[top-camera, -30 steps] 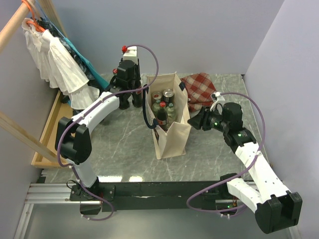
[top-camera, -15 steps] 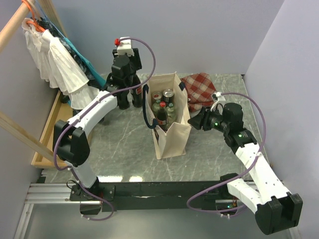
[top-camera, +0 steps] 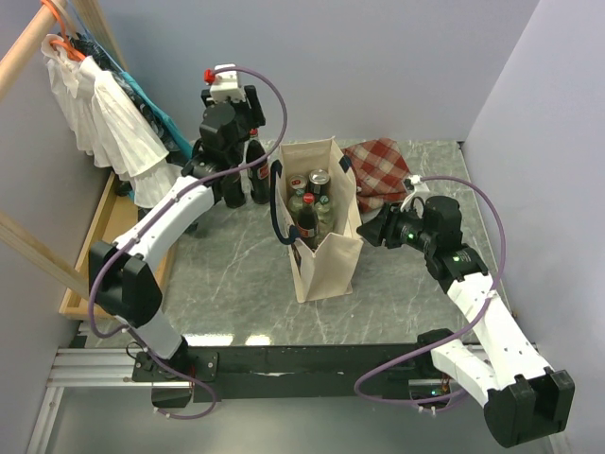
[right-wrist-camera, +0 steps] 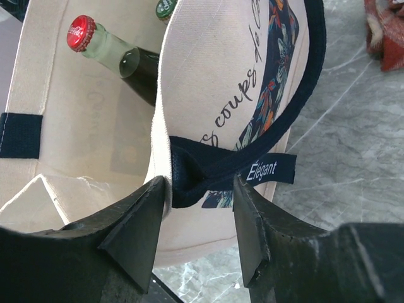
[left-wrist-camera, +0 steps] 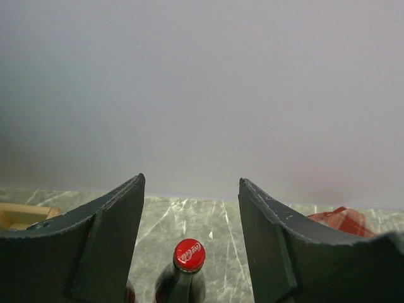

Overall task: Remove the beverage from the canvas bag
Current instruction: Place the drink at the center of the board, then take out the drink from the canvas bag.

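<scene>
Bag open, two bottles standing on the desk.
The right fingers (right-wrist-camera: 136,230) are half open at the canvas bag (top-camera: 326,265) at middle frame, drinks (top-camera: 307,213) inside; the left fingers (left-wrist-camera: 113,240), wide open and empty, hang over a cola bottle (left-wrist-camera: 188,268) at upper left.

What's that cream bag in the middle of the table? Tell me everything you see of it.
The canvas bag is a tall, boxy cream tote with dark navy loop handles, standing upright and open on the grey marbled table. One side bears a leafy print, script and a small navy tag. Inside stand bottles and two cans. The right end effector is half open at its rim where a handle is sewn on.
</scene>
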Tool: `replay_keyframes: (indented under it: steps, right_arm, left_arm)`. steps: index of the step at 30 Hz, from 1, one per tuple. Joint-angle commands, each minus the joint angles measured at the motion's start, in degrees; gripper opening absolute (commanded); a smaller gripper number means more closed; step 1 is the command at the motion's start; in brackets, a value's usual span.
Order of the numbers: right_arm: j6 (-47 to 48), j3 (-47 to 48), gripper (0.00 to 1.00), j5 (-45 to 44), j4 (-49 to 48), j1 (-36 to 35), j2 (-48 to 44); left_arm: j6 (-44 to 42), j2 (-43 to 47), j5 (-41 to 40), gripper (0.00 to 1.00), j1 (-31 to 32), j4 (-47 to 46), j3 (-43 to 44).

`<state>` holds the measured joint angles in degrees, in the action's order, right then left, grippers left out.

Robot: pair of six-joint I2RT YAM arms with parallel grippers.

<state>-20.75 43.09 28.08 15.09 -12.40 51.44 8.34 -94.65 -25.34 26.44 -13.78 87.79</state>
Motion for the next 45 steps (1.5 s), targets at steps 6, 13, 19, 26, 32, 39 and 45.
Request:
replay_keyframes:
  steps: [6, 13, 19, 26, 32, 39, 45]
  right_arm:
    - [0.1, 1.3, 0.55, -1.5, 0.1, -0.3, -2.1]
    - [0.5, 1.2, 0.61, -2.3, 1.4, -0.3, -4.0]
    - [1.0, 1.5, 0.63, -3.3, 2.9, -0.3, -5.2]
    - [1.4, 1.8, 0.64, -3.7, 5.0, -0.3, -7.2]
    - [1.6, 2.4, 0.65, -4.4, 6.4, -0.3, -8.6]
    - [0.7, 2.3, 0.76, -3.9, 5.7, -0.3, -8.7]
    - [0.5, 2.3, 0.77, -4.1, 5.7, -0.3, -8.5]
  left_arm:
    - [1.9, 6.7, 1.1, 0.72, -0.2, 2.4, -0.6]
    - [0.6, 8.4, 3.4, 0.89, -0.2, 4.8, 0.3]
    - [-0.2, 10.0, 8.3, 0.99, -0.2, 8.7, 1.2]
    - [0.4, 8.5, 20.1, 0.96, -0.2, 18.7, 6.6]
    - [0.2, 9.6, 27.1, 0.96, -0.2, 22.6, 8.4]
    - [-1.6, 9.2, 34.3, 0.96, -0.2, 31.7, 13.6]
    - [-3.4, 8.2, 41.1, 0.96, -0.2, 39.7, 19.2]
